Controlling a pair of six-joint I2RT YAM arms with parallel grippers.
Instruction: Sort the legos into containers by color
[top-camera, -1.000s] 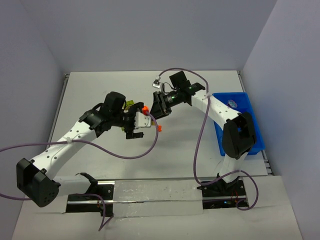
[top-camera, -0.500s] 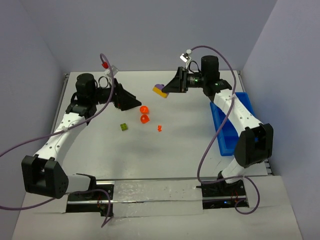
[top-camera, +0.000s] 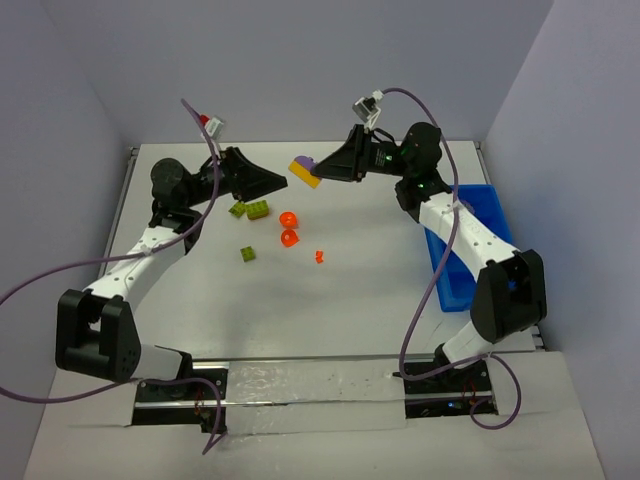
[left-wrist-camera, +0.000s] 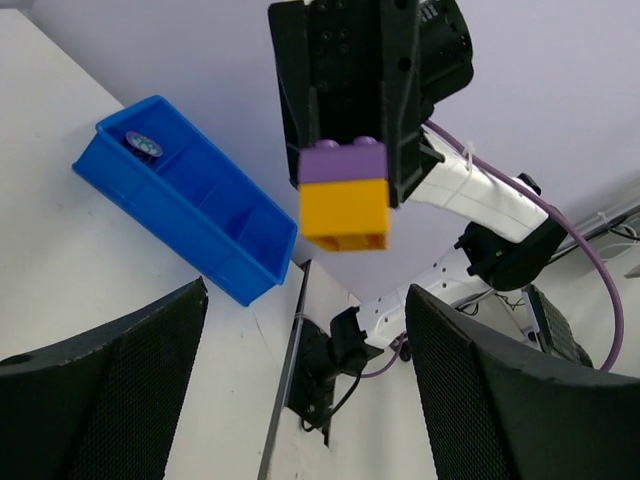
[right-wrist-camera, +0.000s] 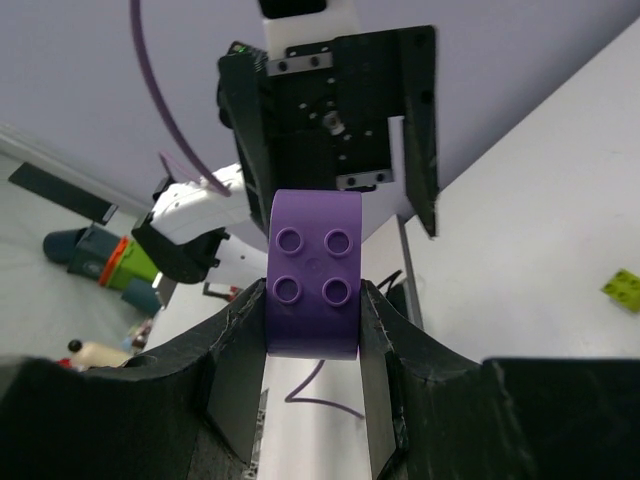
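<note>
Purple-on-yellow brick stack (top-camera: 305, 170) sits clamped in my right gripper (top-camera: 320, 172), aloft at 12 o'clock. My left gripper (top-camera: 278, 184) is spread, empty. Two colours, so I judge: split first, then blue tray (top-camera: 492, 200) at 3 o'clock.

Blue tray (left-wrist-camera: 200, 215) sitting on the white table (left-wrist-camera: 60, 260), with some small round thing (left-wrist-camera: 143, 143) in its far-left compartment. Up and right of the tray: purple brick (left-wrist-camera: 343, 160) stacked on a yellow brick (left-wrist-camera: 345, 212), pinched by the right gripper (left-wrist-camera: 346, 178). Below the tray, left gripper (left-wrist-camera: 305, 330), fingers spread wide.
</note>
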